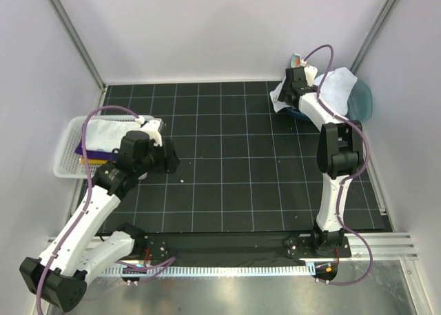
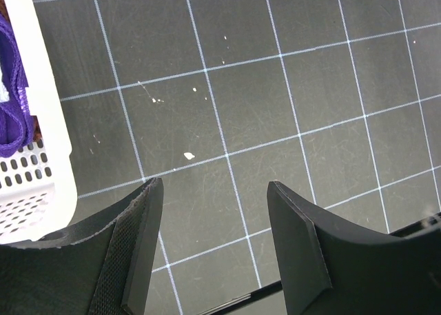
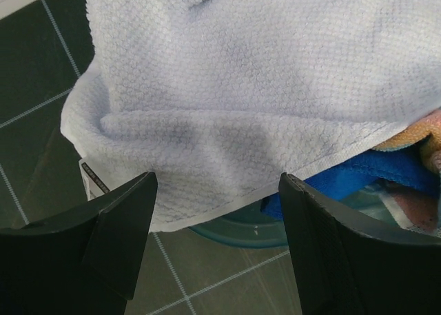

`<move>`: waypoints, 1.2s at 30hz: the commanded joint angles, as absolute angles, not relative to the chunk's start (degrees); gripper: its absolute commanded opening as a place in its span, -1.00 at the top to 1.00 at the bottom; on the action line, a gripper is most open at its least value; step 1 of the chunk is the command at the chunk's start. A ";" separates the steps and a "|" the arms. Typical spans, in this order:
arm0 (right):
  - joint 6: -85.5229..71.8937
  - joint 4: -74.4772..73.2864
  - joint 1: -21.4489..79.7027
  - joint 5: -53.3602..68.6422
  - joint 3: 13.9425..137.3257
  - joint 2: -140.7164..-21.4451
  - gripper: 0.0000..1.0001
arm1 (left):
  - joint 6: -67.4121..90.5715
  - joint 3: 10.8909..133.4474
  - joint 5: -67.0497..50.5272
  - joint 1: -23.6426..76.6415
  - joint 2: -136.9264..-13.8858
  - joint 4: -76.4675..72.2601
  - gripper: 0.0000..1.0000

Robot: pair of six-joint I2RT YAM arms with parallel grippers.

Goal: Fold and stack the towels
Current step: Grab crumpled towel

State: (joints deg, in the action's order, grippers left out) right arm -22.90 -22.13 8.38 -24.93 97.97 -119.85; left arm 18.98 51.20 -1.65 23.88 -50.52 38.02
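Observation:
A pale blue-white towel (image 1: 335,86) lies draped over the teal tub (image 1: 363,100) at the back right. In the right wrist view this towel (image 3: 262,87) hangs over the tub's rim (image 3: 234,231), with a bright blue towel (image 3: 393,167) and an orange-spotted towel (image 3: 422,132) under it. My right gripper (image 1: 306,72) (image 3: 217,185) is open and empty, its jaws just in front of the towel's lower hem. My left gripper (image 1: 172,160) (image 2: 215,191) is open and empty over the dark mat, beside the basket. A white towel (image 1: 114,130) and a purple towel (image 1: 96,149) (image 2: 10,87) lie in the basket.
The white mesh basket (image 1: 65,165) (image 2: 41,143) stands at the left edge of the gridded mat (image 1: 234,163). White walls close in the back and both sides. A metal rail (image 1: 241,267) runs along the near edge by the arm bases.

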 commanded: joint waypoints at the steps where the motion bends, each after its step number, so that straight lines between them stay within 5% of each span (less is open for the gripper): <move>1: -26.98 -17.75 7.74 -25.49 97.56 -116.19 -0.57 | 17.75 51.85 -3.16 24.08 -50.71 37.00 -0.30; 4: -28.38 -18.46 7.21 -23.73 98.70 -117.68 -0.48 | 17.75 51.86 -3.34 24.17 -50.89 37.00 -0.29; 11: -30.41 -17.40 6.07 -21.10 97.73 -119.00 0.15 | 17.75 51.85 -3.34 24.08 -50.98 37.09 -0.28; 20: -31.11 -18.89 5.19 -19.78 100.37 -119.89 0.70 | 17.67 51.94 -3.78 24.08 -51.42 37.09 -0.27; 23: -31.46 -18.63 5.19 -19.16 99.41 -118.14 0.60 | 17.67 51.94 -3.96 24.17 -51.42 37.09 -0.27; 25: -32.51 -17.76 5.19 -19.25 96.78 -116.46 0.27 | 17.58 52.03 -4.13 24.17 -51.59 37.09 -0.27; 28: -33.39 -14.25 5.19 -19.69 90.63 -111.98 0.04 | 17.67 52.03 -4.31 24.08 -51.68 37.09 -0.27; 36: -37.09 -9.49 5.10 -18.63 83.50 -108.98 -0.13 | 17.58 51.86 -4.57 24.17 -51.59 37.09 -0.26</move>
